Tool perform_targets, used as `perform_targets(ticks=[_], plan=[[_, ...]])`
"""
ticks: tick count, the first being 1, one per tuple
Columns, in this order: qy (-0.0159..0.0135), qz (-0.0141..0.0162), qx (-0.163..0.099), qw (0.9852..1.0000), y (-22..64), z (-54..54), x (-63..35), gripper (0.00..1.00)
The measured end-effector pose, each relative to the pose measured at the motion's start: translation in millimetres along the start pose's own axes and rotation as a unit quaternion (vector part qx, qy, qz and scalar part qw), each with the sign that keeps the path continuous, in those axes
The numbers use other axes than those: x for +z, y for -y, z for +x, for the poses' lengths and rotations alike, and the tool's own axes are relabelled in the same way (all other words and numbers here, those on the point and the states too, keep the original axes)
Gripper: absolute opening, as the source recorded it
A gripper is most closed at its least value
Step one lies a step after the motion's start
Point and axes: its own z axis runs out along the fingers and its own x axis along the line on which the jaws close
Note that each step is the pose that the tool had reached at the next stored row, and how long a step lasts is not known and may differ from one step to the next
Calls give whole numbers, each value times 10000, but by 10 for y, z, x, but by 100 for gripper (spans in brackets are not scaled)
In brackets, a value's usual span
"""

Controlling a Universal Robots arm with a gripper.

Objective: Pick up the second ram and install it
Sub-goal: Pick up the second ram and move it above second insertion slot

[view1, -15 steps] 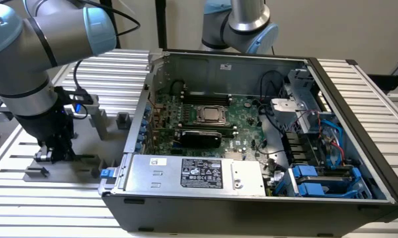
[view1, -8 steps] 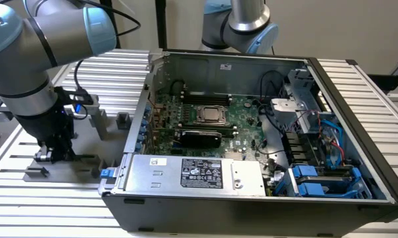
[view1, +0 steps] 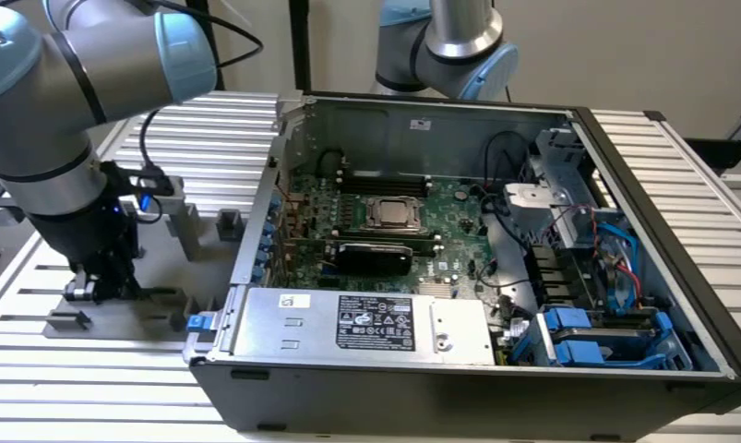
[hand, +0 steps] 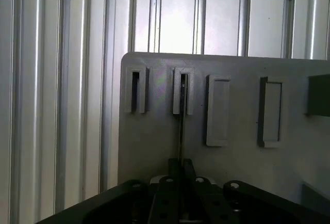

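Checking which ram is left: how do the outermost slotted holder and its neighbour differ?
The outermost holder has a bare slot; the neighbour holds the second ram edge-on. The gripper sits in line with the neighbour, not the outermost holder. Both are matching grey blocks.

Open computer case (view1: 469,397) on slatted table (view1: 87,388): motherboard (view1: 457,208) with central processor (view1: 392,214), labelled power supply (view1: 358,323) along the near side, blue drive bays (view1: 591,337) at the exterior view's right; grey slotted plate (hand: 154,146) beside the case at that view's left

The arm (view1: 50,138) points straight down (elbow held high), gripper (view1: 100,286) fingers (hand: 174,170) pinched together on the thin ram (hand: 181,131).
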Motion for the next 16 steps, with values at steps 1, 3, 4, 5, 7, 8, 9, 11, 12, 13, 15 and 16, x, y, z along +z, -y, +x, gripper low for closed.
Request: perform_targets(ticks=[1,3,4,5,7,8,9,11,12,13,15,16], plan=[[0,0,0,10000,-1,0,-21,0],[0,-1,0,10000,-3,-1,-95,0],[1,0,0,10000,-5,-2,-141,0],[-1,-1,0,10000,-6,-2,-188,0],[0,0,0,10000,-10,-3,-277,0],[0,-1,0,10000,-11,-3,-321,0],[0,0,0,10000,-12,-4,-366,0],[0,0,0,10000,-13,-4,-456,0],[0,0,0,10000,-13,-4,-506,0],[0,0,0,10000,-13,-5,-550,0],[0,0,0,10000,-12,-5,-640,0],[0,0,0,10000,-12,-5,-686,0]])
